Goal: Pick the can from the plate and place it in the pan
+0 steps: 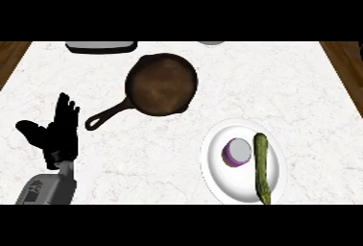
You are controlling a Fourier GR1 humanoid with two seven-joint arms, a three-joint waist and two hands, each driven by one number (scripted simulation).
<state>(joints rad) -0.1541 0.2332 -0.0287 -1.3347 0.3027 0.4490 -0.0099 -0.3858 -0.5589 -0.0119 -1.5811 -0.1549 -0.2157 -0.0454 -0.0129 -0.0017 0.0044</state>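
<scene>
Observation from the head view, as I read it at the remote station.

1. The can (239, 152) sits on the left half of the white plate (220, 178), at the lower right of the bench (284, 77). Its round grey end faces up toward my view. The purple wall shows only as a crescent along its left and lower side. I therefore read it as upright, long axis standing off the plate. I cannot judge its height from this angle.

2. A long green cucumber (261, 168) lies just right of the can on the same plate. Its long axis runs from the far rim toward the near rim. I cannot tell whether it touches the can.

3. The pan (162, 84) lies up and left of the plate, well apart from it. Its handle (106, 115) points toward the lower left.

4. The left hand (56, 132) shows at the left, near the handle's tip but apart from it. It is open, fingers straight and pointing away from me, thumb spread to the left, holding nothing. Its grey forearm (46, 187) enters from the lower edge.

5. Cut off: the plate's near rim and the cucumber's near end run out of view at the bottom. At the far edge, a dark tray-like object (101, 46) and a small grey round object (211, 42) are only partly seen. I cannot identify either.
</scene>
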